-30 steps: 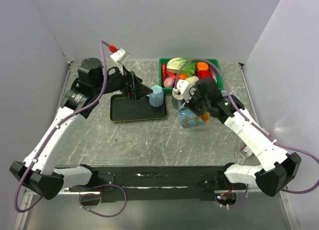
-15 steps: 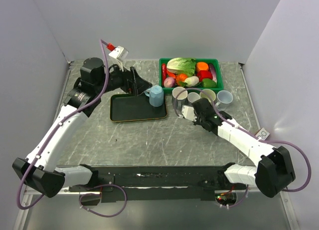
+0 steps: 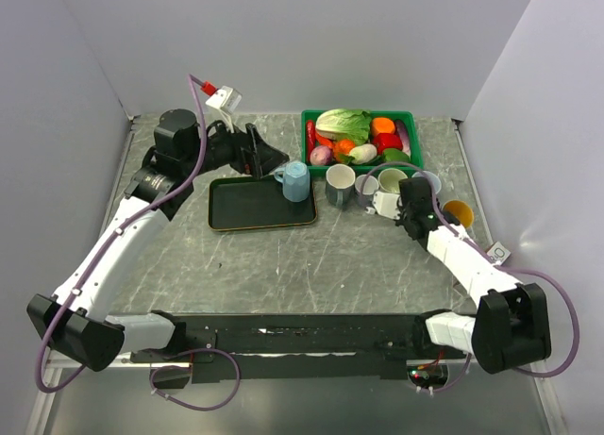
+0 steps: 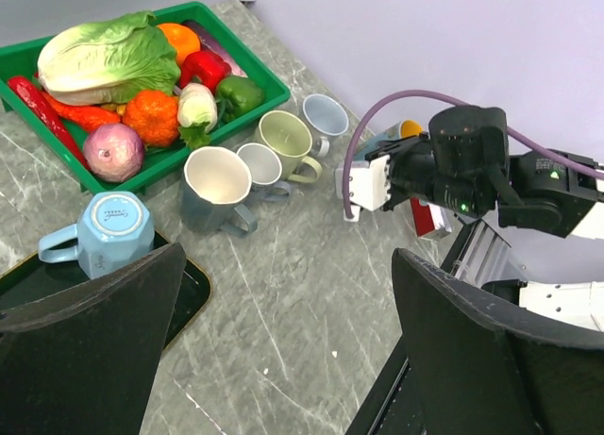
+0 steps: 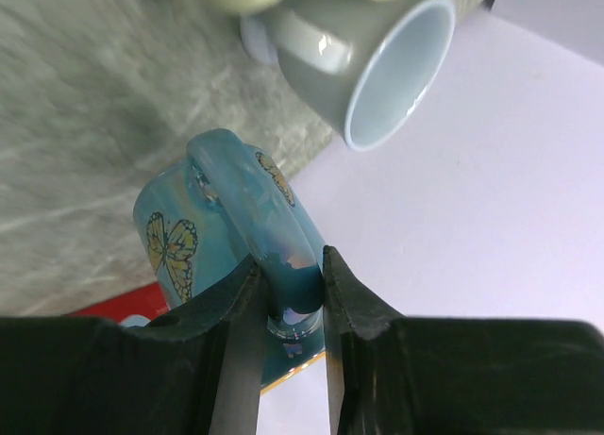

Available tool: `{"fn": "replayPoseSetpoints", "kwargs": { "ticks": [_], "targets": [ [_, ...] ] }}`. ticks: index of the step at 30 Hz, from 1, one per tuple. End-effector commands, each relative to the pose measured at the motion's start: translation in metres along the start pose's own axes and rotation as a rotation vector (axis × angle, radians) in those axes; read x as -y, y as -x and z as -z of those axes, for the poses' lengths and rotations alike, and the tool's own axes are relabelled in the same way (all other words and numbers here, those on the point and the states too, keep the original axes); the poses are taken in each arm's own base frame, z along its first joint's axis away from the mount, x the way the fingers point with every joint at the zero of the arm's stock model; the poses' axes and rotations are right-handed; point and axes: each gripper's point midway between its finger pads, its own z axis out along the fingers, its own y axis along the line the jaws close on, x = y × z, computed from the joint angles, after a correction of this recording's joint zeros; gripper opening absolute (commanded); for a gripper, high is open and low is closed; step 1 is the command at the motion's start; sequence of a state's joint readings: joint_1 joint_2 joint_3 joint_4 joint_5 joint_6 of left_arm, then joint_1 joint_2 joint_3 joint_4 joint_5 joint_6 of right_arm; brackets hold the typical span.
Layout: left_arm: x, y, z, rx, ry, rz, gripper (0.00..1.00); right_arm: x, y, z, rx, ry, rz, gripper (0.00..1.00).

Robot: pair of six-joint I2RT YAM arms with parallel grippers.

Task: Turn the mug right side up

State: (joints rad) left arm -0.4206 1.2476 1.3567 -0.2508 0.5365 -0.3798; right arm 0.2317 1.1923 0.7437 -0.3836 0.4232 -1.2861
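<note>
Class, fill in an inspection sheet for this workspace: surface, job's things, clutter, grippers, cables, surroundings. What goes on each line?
Surface: grey marbled table, black tray on it.
Job's things: butterfly mug held by its handle; light blue mug upside down on the tray's corner.
Clutter: green crate of vegetables; four upright mugs beside it.
Grippers: right gripper shut on the butterfly mug's handle; left gripper open, holding nothing.
Cables: purple cable along each arm.
Surroundings: plain walls on three sides.

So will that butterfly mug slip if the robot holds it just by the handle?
Maybe a bit. The butterfly mug looks shiny and glazed, so it is probably slippery and hard. The right gripper pinches only its handle, so the cup part could swing. It would likely chip if dropped.
</note>
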Motion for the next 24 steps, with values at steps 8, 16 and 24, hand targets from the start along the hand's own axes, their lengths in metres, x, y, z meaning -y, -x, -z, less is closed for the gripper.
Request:
{"fn": "replayPoseSetpoints", "kwargs": {
  "ticks": [8,16,24],
  "targets": [
    [0.001,0.011,0.007,0.06,-0.003,-0.022,0.96,0.042,-0.002,-0.013,0.007,-0.064,0.011,0.0],
    [-0.002,0.006,0.007,0.054,0.001,-0.022,0.96,0.023,-0.011,-0.024,0.001,-0.011,-0.007,0.09],
    [-0.002,0.006,0.008,0.04,0.0,-0.028,0.96,0.012,-0.011,-0.032,0.012,0.006,-0.042,0.31]
  ]
}}
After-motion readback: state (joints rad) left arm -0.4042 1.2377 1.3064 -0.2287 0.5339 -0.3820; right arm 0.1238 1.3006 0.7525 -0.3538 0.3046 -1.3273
